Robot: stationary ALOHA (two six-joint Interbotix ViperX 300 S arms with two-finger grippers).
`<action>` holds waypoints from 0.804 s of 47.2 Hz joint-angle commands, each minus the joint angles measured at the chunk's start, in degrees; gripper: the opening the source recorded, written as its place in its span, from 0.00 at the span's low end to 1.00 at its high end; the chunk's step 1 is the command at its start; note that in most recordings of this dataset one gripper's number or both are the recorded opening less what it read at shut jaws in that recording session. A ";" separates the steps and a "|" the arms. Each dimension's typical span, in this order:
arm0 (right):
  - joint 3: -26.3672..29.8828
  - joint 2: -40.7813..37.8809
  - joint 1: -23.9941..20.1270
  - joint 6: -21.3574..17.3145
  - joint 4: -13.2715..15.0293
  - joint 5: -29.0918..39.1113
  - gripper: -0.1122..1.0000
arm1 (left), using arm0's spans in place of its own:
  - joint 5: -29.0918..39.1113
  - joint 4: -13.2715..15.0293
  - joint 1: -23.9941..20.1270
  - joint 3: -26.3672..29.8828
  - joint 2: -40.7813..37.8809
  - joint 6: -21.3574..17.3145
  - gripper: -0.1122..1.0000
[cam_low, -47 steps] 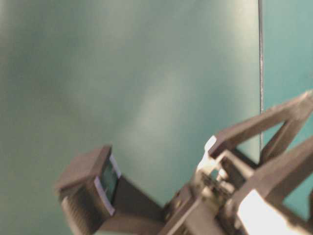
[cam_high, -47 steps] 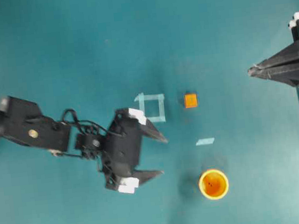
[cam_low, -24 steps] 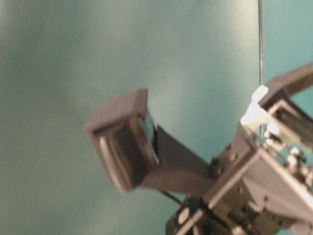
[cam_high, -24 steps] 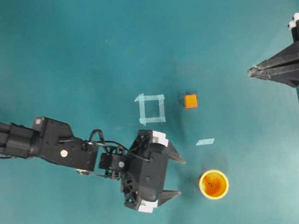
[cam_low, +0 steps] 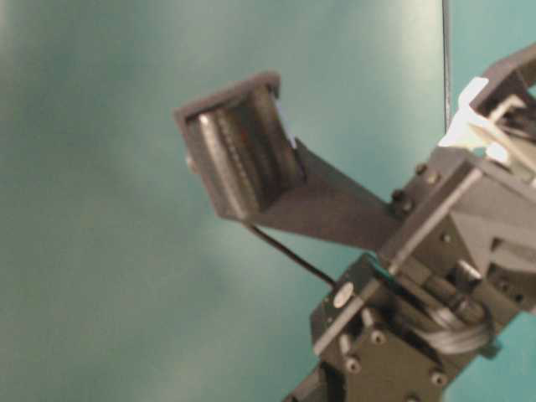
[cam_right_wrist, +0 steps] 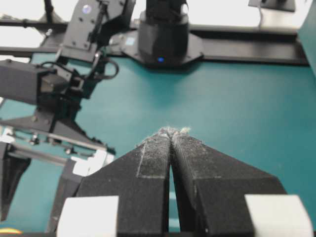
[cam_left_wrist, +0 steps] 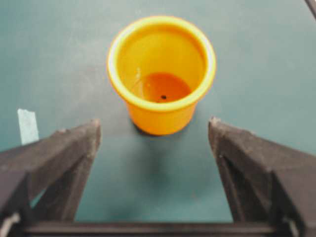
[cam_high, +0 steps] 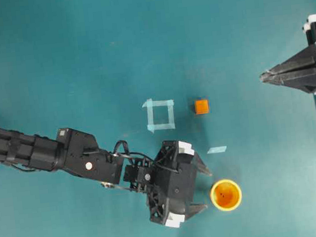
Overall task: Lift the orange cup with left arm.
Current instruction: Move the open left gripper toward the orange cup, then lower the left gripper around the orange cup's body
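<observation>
Counting 1 orange cup point(cam_high: 226, 195), 1 cube point(cam_high: 201, 106), 2 grippers

Orange cube point(cam_high: 201, 106) beside tape square point(cam_high: 160, 114); tape strip point(cam_high: 217, 149) apart.

My left arm point(cam_high: 43, 155): long black jointed links, small round silver disc on wrist block, black cable loops beside it. My left gripper point(cam_high: 204, 189): black tapered fingers, white mounts at bases. Table-level view: grey bracket, silver screw heads. My right gripper point(cam_high: 263, 75): black pointed fingers, white clips, fuzz on tips.
</observation>
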State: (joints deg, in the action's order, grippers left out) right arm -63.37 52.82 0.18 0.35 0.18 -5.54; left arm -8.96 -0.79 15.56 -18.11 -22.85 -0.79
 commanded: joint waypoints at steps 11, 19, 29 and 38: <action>2.02 -0.44 0.09 0.09 0.00 -0.44 0.10 | -0.26 0.09 0.26 3.52 -1.67 1.41 0.86; 2.02 -0.62 0.09 0.09 0.09 -0.35 0.10 | -0.26 0.09 0.70 5.54 -3.16 1.93 0.86; 2.02 -0.97 0.09 0.00 0.09 -0.35 0.10 | -0.26 0.09 0.70 6.94 -3.96 1.93 0.86; 2.02 -0.97 0.09 0.09 0.09 -0.35 0.10 | -0.26 0.09 0.88 7.82 -4.39 2.02 0.86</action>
State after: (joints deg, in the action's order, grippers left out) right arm -63.37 52.21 0.18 0.35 0.18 -5.45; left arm -8.88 -0.79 16.17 -12.04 -28.21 1.14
